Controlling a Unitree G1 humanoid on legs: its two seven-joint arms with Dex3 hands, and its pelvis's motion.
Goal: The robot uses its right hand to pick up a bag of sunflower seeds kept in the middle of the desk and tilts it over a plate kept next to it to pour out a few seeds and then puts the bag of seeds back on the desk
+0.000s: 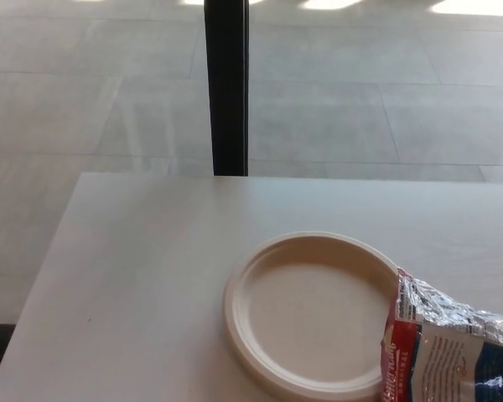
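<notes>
We count one plate (306, 314), pale and round, lying flat on the white worktop (142, 276), and one foil bag of seeds (453, 352) at the lower right, its crumpled open mouth overlapping the plate's right rim. The bag seems raised and tilted, though the frame edge cuts it off. Neither hand shows, so we cannot tell their state.

Matt cream paper plate (260, 352), crinkled glossy foil seed bag (453, 347), smooth matt pale desk (151, 276)
</notes>
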